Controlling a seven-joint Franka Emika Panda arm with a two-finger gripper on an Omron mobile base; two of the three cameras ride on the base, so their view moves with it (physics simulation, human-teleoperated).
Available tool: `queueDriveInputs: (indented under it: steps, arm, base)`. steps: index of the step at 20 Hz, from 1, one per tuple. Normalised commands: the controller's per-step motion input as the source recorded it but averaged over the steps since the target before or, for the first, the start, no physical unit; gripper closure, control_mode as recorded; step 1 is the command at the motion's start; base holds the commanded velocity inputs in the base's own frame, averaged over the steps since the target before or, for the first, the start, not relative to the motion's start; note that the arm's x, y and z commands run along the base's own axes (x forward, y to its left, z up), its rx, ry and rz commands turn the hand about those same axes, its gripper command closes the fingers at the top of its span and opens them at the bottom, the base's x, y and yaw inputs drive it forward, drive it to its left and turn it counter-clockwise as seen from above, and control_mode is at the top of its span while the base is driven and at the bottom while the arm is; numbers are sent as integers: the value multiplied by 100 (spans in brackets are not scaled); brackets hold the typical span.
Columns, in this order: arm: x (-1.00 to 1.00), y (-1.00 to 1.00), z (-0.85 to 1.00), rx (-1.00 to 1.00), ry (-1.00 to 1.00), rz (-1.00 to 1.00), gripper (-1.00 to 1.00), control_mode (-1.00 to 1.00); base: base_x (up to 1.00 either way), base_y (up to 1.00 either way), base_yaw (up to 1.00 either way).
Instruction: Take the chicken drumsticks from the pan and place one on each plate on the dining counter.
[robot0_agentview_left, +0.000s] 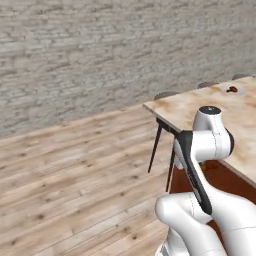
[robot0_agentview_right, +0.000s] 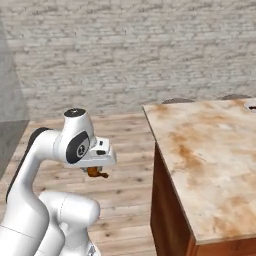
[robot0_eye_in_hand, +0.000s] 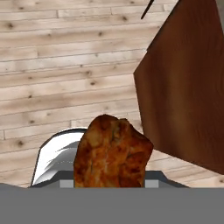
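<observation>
The gripper (robot0_agentview_right: 95, 172) is holding a chicken drumstick (robot0_eye_in_hand: 113, 153) tight, above the wood floor, left of the dining counter (robot0_agentview_right: 210, 150). Next it probably needs carrying to a plate (robot0_agentview_left: 233, 90) at the far end.

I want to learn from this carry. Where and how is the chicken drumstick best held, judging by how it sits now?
The gripper is shut on the chicken drumstick from above, near one end. The meat hangs below the hand, its thick lumpy body up between the fingers. Probably best: grip across the narrower width, coming from above.
</observation>
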Motion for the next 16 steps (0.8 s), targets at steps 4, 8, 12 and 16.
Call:
queueDriveInputs:
  steps: [4, 8, 12, 16]
  arm:
    - [0, 0, 0, 0, 0, 0, 100, 100]
    - [0, 0, 0, 0, 0, 0, 100, 100]
    - [0, 0, 0, 0, 0, 0, 100, 100]
    - [0, 0, 0, 0, 0, 0, 100, 100]
  base:
    - [98, 52, -43]
    - [96, 54, -43]
    - [77, 76, -33]
    - [60, 90, -28]
